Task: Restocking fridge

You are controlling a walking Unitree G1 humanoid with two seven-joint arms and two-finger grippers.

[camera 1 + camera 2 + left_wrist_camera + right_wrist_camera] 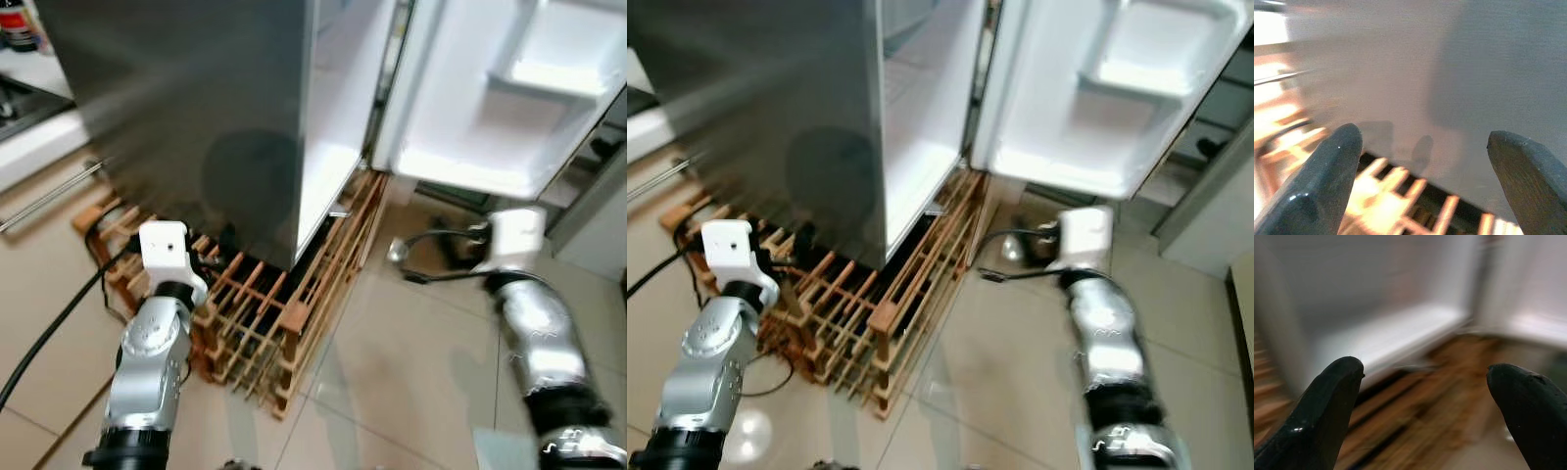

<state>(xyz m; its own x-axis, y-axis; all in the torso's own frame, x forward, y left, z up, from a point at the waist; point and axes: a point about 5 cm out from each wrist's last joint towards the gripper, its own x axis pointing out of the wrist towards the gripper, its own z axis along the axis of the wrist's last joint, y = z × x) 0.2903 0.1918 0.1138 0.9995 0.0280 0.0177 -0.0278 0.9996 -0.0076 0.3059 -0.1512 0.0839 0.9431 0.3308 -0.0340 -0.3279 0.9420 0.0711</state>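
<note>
Both grippers' jaws gape, empty; wooden pallet (pixel 284 313) under fridge (pixel 196 108); door (pixel 490 98) open.

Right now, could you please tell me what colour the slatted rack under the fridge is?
Light brown wooden rack, clearest in the left eye view.

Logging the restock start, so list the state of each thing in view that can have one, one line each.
Tall grey steel fridge: standing on the wooden pallet, opened.
White fridge door: swung open, its shelves bare.
Slatted wooden pallet: flat on the tiled floor.
Left gripper: open, holding nothing, by the fridge's grey side.
Right gripper: open, holding nothing, facing the open fridge.
</note>
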